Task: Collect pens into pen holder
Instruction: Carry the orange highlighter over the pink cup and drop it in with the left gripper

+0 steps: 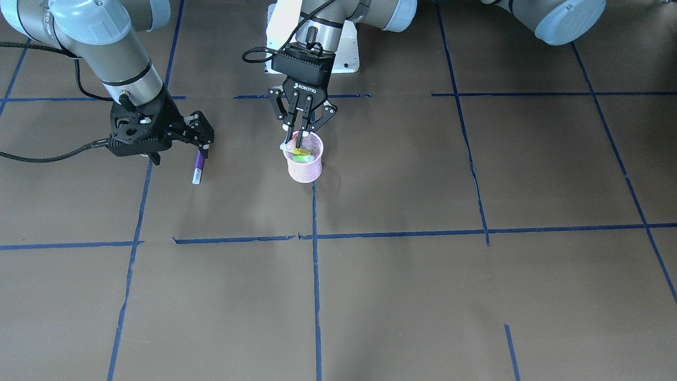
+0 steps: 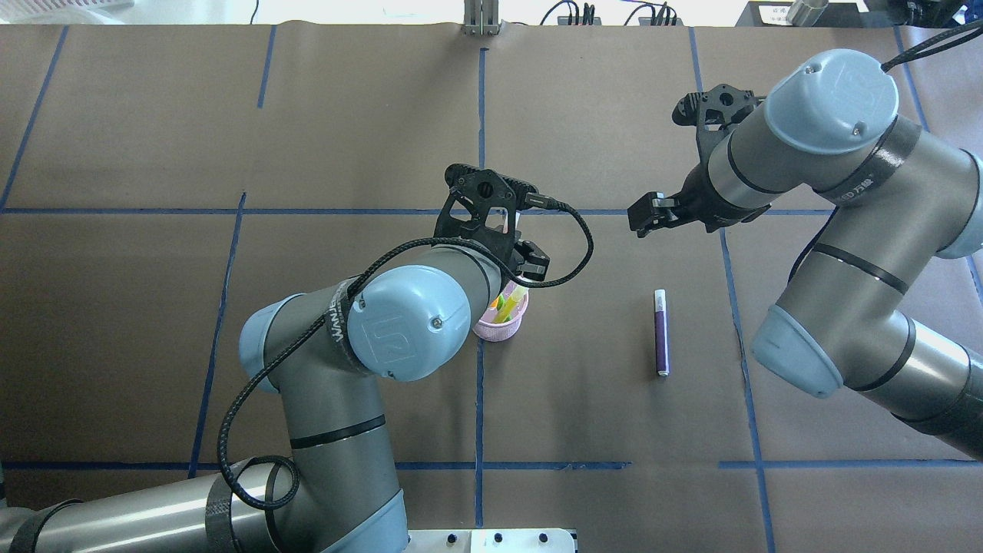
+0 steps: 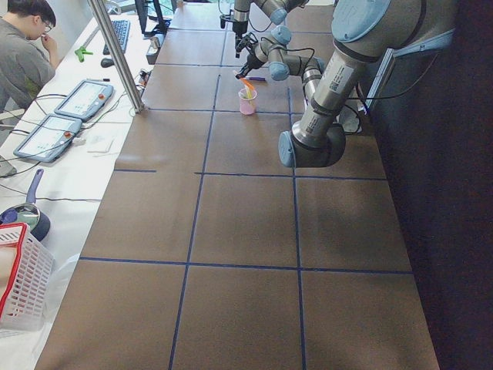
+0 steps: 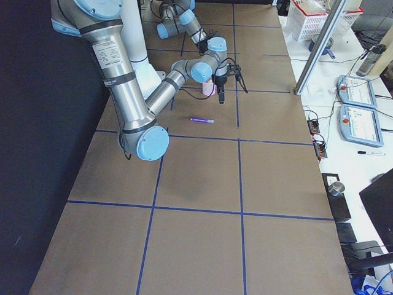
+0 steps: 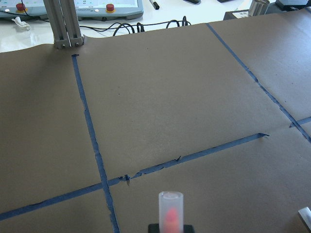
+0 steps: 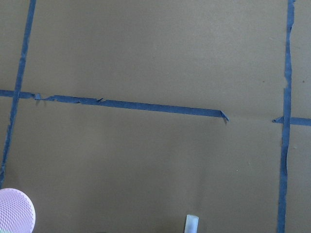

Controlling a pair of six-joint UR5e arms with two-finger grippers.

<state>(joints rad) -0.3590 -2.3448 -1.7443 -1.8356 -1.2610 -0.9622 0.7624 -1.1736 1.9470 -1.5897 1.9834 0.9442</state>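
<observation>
The pink mesh pen holder stands near the table's middle; it also shows in the overhead view. A bright green pen leans inside it. My left gripper hangs right over the holder's rim, shut on the orange pen, whose pale cap points up in the left wrist view. The purple pen lies flat on the table, also seen from overhead. My right gripper hovers just past the pen's capped end, open and empty, not touching it.
Brown paper covers the table, marked with blue tape lines. The right wrist view shows the holder's rim at lower left and the purple pen's cap at the bottom edge. Operator desks lie beyond the far edge.
</observation>
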